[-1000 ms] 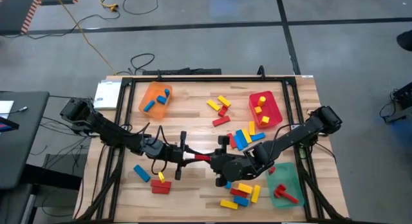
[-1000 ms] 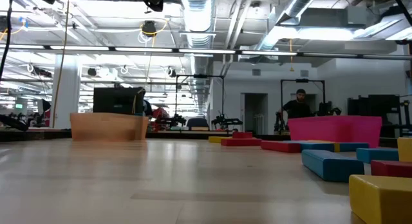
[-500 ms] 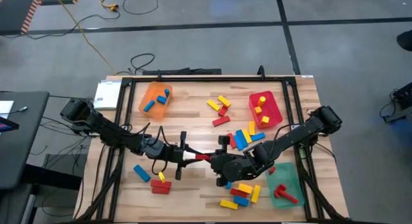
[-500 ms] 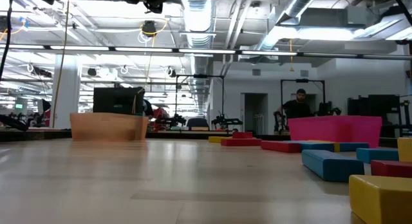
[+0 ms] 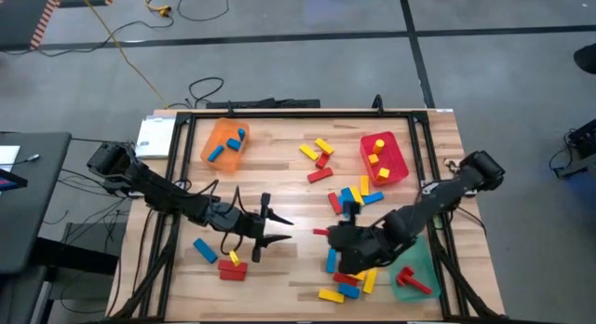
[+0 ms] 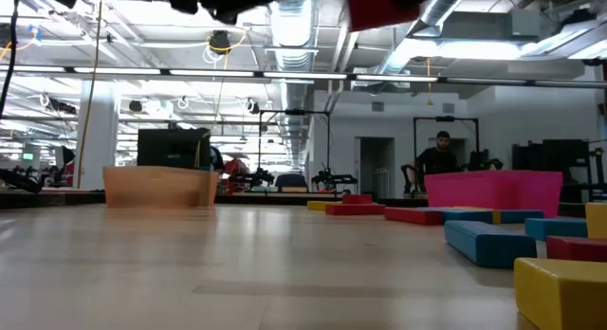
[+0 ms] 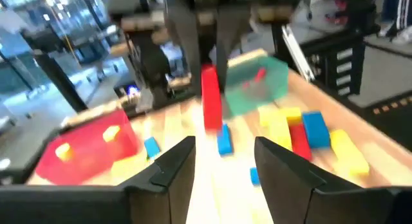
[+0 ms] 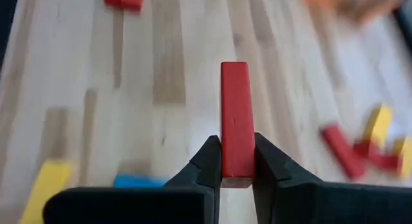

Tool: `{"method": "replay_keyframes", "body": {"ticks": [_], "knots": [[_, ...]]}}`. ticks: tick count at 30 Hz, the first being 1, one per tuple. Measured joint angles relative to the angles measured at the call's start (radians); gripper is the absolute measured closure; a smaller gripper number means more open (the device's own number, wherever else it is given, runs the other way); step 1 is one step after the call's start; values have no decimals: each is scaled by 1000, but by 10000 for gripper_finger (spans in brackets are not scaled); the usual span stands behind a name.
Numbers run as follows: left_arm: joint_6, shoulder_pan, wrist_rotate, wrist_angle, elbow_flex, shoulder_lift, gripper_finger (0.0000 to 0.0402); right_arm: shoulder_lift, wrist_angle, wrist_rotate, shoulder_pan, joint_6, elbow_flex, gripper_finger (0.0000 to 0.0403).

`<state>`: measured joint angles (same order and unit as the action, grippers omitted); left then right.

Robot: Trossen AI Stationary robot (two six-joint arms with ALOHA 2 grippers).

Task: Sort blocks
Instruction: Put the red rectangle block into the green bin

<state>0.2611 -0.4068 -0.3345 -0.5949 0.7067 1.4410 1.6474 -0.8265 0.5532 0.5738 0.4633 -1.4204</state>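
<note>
A red block [image 8: 235, 114] hangs over the middle of the table with my right gripper [image 8: 237, 145] shut on it; in the high view it shows at the gripper's tip [image 5: 320, 232]. My left gripper [image 5: 277, 229] faces it from the table's left, open, its fingers [image 7: 174, 166] apart and clear of the block [image 7: 210, 102]. Several more red, yellow and blue blocks lie flat on the wood, at mid-table [image 5: 352, 199], farther back [image 5: 319, 157], near left [image 5: 220, 260] and under my right arm [image 5: 346, 283]. My right gripper pinches the red block's two long sides near one end [image 8: 236, 167] between its two fingers. The block runs out ahead along the fingers. The fingers slant down from the table's right side. The block is lifted clear of the table.
An orange tray [image 5: 220, 149] with blue blocks stands at the far left. A red tray [image 5: 395, 163] with yellow blocks stands at the far right. A green tray [image 5: 421, 254] with red blocks stands near right. Bare wood lies between the two grippers.
The red block was held between both grippers. My left gripper has opened and let it go, staying in place. My right gripper has carried the block toward the table's right edge and turned its wrist, so a gap now separates the two grippers.
</note>
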Motion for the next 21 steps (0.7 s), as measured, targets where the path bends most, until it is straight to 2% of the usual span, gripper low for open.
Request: {"method": "replay_keyframes", "body": {"ticks": [6,13,17,21], "knots": [[-81,0,22,105,-12,0,243,-76,-213,-98,84,234,0,342],[-125,0,95,128,-39,0,243,-132,-479,-283,192,545,0,343],[-127,0,95,144,-42,1,243,-131,-584,-407,263,696,0,343],[-120,0,95,137,-42,1,243,-130,-636,-476,333,837,0,343]]}}
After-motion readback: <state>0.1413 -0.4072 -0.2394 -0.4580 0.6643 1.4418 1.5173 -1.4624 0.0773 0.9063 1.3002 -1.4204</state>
